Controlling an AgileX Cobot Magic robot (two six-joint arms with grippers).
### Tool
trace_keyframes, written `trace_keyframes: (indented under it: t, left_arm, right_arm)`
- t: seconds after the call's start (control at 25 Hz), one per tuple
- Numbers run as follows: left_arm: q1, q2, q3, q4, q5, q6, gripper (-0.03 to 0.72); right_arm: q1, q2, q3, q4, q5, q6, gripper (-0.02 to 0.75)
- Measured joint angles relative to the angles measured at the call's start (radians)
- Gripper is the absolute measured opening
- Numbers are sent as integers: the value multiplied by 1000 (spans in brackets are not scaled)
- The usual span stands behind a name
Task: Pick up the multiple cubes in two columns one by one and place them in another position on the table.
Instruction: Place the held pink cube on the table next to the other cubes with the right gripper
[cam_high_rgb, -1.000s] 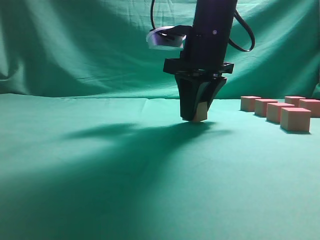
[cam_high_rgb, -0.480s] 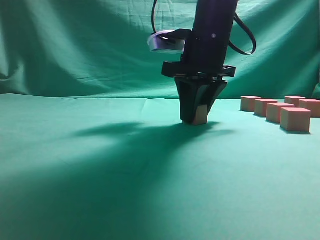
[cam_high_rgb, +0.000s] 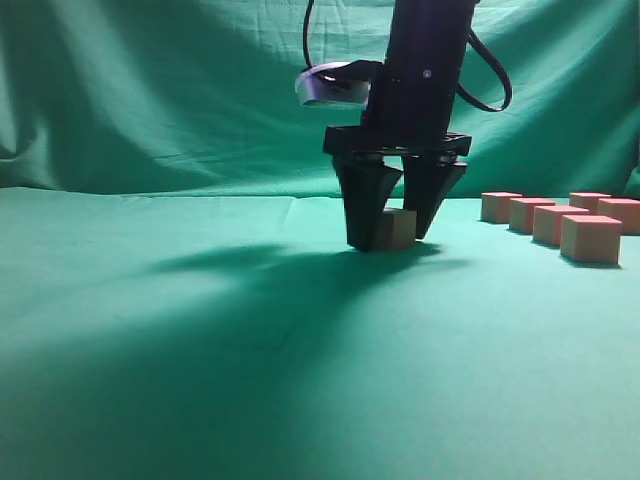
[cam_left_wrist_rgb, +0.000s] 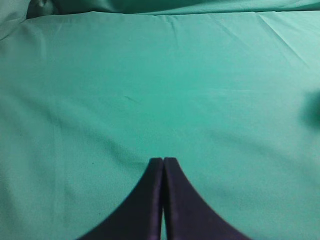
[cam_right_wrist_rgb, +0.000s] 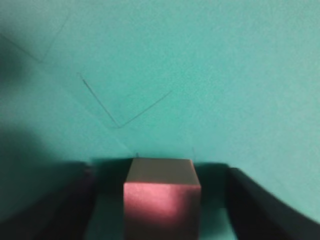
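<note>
One cube (cam_high_rgb: 397, 228) sits on the desk (cam_high_rgb: 200, 330), well left of the cube rows (cam_high_rgb: 560, 222). Right end effector (cam_high_rgb: 392, 238) is spread wide around it, fingers clear, so this one looks placed. Six cubes visible in the rows are left. Left end effector (cam_left_wrist_rgb: 163, 160) is closed, empty.

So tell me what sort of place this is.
Probably a lab or studio bench set up for recording robot practice, not a home or workshop. Green cloth covers the table and hangs as a backdrop, and the only things out are plain pink cubes and the right tool.
</note>
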Motion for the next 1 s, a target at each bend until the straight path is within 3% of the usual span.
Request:
trace_keyframes:
  t: [0.12, 0.24, 0.28, 0.6, 0.88, 0.96, 1.0]
  left_arm:
    - [0, 0, 0, 0, 0, 0, 0]
    - [0, 0, 0, 0, 0, 0, 0]
    - [0, 0, 0, 0, 0, 0, 0]
    - [0, 0, 0, 0, 0, 0, 0]
    - [0, 0, 0, 0, 0, 0, 0]
    - [0, 0, 0, 0, 0, 0, 0]
    - [0, 0, 0, 0, 0, 0, 0]
  right_arm:
    - [0, 0, 0, 0, 0, 0, 637]
    - [0, 0, 0, 0, 5, 0, 642]
    - [0, -2, 0, 0, 11, 2, 685]
    - [0, -87, -180, -20, 169, 37, 669]
    - [0, -180, -287, -160, 276, 197, 669]
    - [0, -225, -285, -194, 278, 238, 599]
    - [0, -257, -273, -204, 278, 255, 611]
